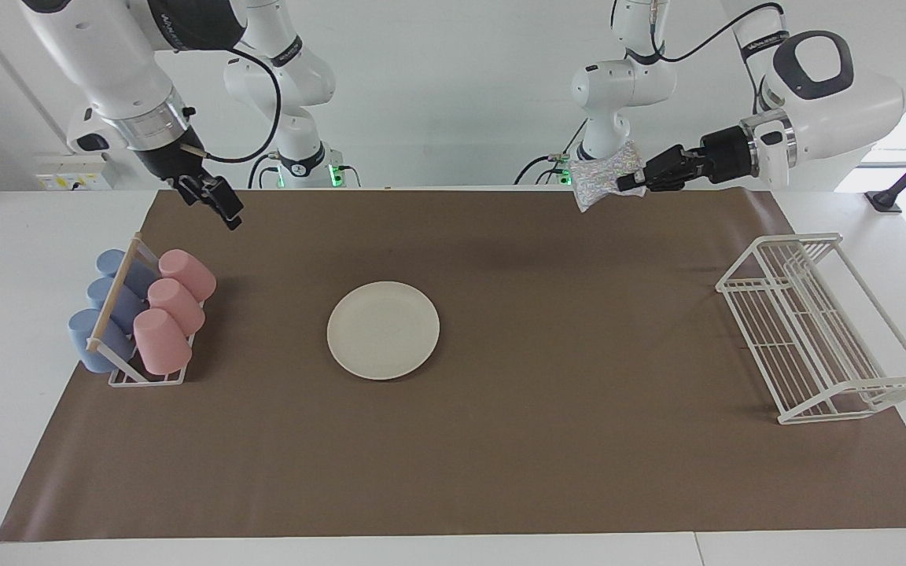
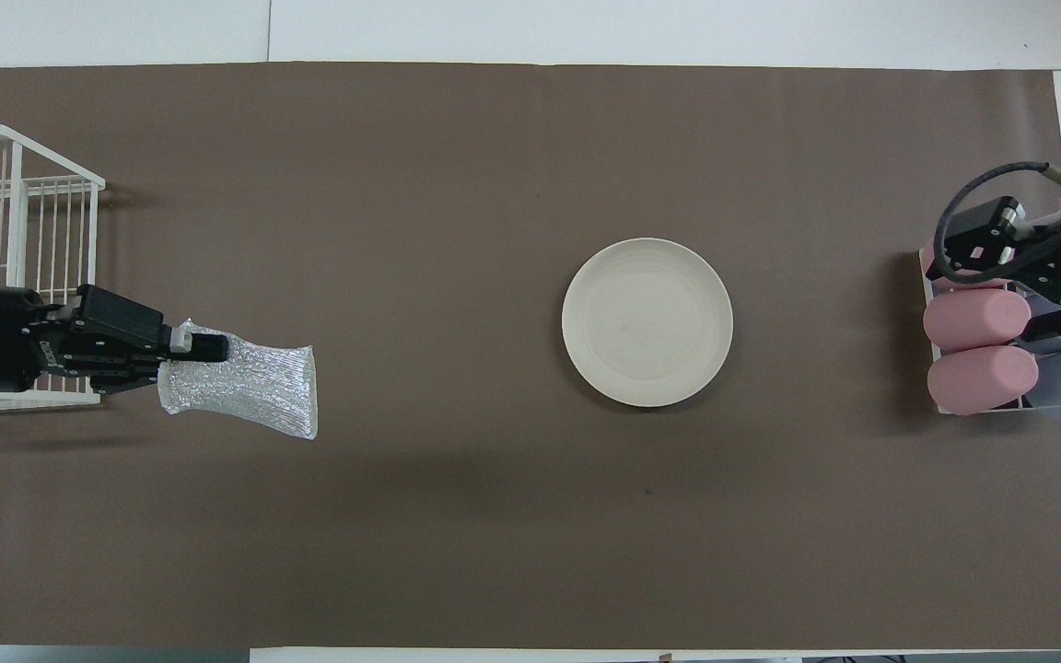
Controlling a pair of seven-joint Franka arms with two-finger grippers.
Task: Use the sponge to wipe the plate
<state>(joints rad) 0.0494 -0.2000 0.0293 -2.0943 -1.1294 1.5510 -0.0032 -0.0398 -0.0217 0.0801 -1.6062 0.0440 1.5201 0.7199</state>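
The cream-white plate (image 1: pixel 383 330) (image 2: pixel 647 322) lies flat near the middle of the brown mat with nothing on it. My left gripper (image 1: pixel 632 182) (image 2: pixel 208 348) is up in the air over the mat, between the wire rack and the plate, and is shut on one edge of the sponge. The silvery sponge (image 1: pixel 601 179) (image 2: pixel 254 391) sticks out from the fingertips toward the plate, well apart from it. My right gripper (image 1: pixel 221 203) (image 2: pixel 977 241) hangs open and holds nothing, raised over the cup rack's end of the mat.
A rack of pink and blue cups (image 1: pixel 156 314) (image 2: pixel 977 368) stands at the right arm's end of the table. A white wire rack (image 1: pixel 819 330) (image 2: pixel 19 212) stands at the left arm's end. The brown mat (image 1: pixel 500 456) covers most of the table.
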